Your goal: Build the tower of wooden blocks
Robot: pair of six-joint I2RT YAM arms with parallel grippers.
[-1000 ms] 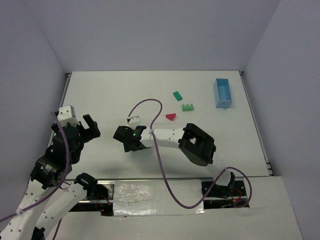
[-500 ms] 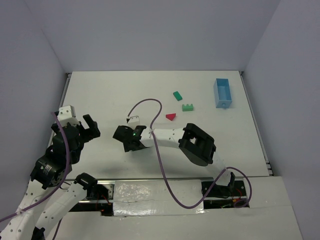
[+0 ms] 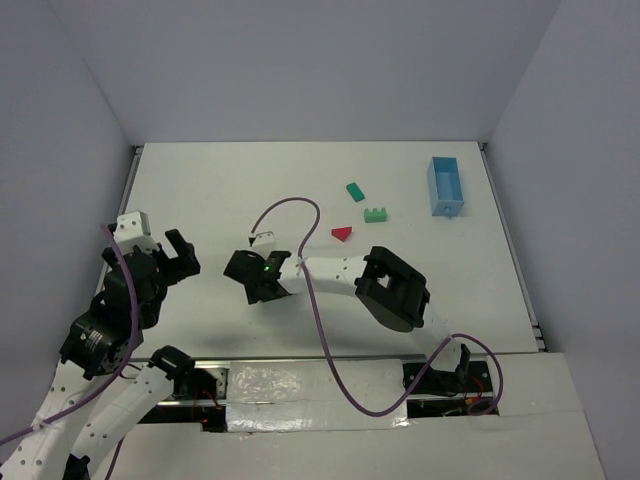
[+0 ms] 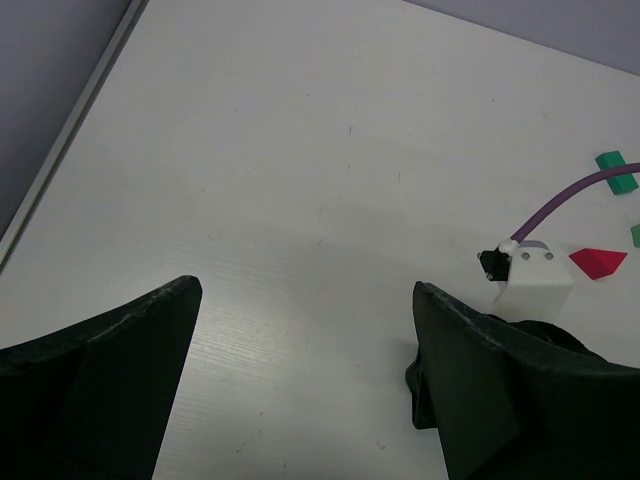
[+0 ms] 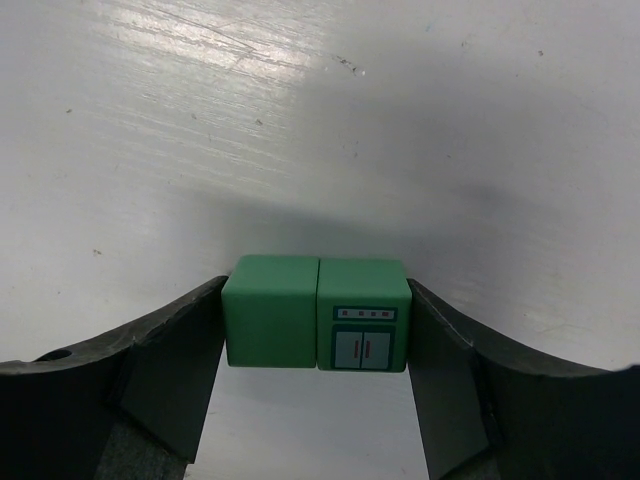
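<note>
My right gripper (image 3: 256, 280) is low over the table's middle, left of the loose blocks. In the right wrist view it (image 5: 316, 335) is shut on two green cube blocks side by side: a plain one (image 5: 270, 312) and one with a painted door (image 5: 364, 318). They are at or just above the table surface. A green rectangular block (image 3: 354, 190), a green notched block (image 3: 376, 214) and a red triangular block (image 3: 342, 234) lie apart at the back right. My left gripper (image 3: 166, 256) is open and empty over the table's left part (image 4: 300, 390).
A light blue plastic box (image 3: 446, 186) stands at the far right. A purple cable (image 3: 290, 215) loops over the table from the right wrist. The left wrist view shows the right wrist's white camera housing (image 4: 537, 284), the red block (image 4: 598, 262) and a green block (image 4: 616, 170).
My right gripper, with the green blocks in it, has shifted slightly to the left. The left arm has barely moved.
</note>
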